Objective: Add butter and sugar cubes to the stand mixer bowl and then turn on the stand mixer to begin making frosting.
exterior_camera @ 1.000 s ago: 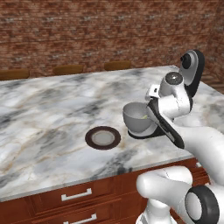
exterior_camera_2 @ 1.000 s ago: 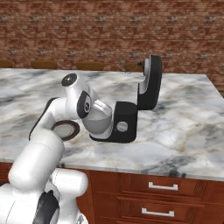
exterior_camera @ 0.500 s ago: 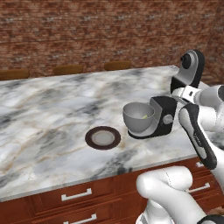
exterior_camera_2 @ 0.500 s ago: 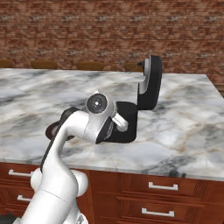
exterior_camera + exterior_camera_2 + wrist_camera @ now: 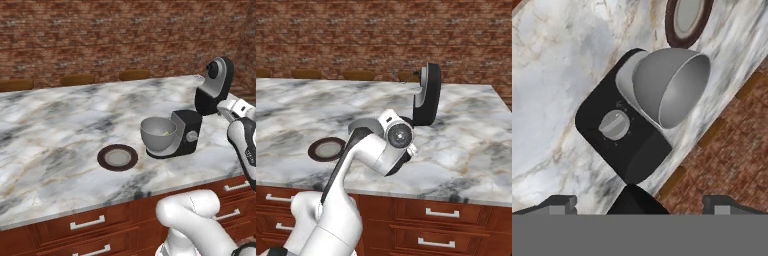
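Gripper (image 5: 639,202) fingers spread, holding nothing | aimed at stand mixer (image 5: 619,142) knob (image 5: 614,124)

Colours on the marble counter

The counter (image 5: 60,130) is white marble with grey veins and some light brown streaks. The stand mixer (image 5: 192,127) is black, with a silver round knob (image 5: 614,125) on its side. The stand mixer bowl (image 5: 158,135) is plain grey metal. The plate (image 5: 117,157) has a dark brown rim and a grey middle. The cabinets (image 5: 75,225) are reddish brown wood with silver handles. The wall (image 5: 100,35) is red-brown brick.
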Robot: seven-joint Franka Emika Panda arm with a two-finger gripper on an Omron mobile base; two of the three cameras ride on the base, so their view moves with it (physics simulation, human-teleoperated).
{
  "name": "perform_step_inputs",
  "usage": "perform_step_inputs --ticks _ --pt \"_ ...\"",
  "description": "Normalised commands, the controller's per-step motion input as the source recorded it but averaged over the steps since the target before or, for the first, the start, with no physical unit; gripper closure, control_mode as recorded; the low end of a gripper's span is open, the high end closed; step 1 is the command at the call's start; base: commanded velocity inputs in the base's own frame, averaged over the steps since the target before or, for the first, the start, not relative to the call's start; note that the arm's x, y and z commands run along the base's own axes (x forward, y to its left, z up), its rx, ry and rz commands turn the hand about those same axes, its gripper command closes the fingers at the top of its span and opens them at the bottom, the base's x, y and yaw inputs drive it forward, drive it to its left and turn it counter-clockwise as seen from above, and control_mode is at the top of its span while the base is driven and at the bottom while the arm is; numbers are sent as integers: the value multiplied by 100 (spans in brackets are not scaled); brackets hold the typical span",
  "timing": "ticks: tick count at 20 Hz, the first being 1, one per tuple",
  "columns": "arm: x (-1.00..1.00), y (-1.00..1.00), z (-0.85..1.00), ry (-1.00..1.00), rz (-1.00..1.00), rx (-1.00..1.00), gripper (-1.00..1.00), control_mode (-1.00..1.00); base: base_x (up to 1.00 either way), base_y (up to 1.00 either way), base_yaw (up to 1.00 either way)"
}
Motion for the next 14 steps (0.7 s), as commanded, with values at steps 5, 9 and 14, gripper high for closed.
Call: perform_step_inputs --ticks 5,9,14 --pt "0 -62 19 0 0 25 -100 -100 0 0 0" --pt "0 -69 16 0 2 27 -100 -100 0 0 0" --pt "7 -66 11 0 6 24 -100 -100 0 0 0"
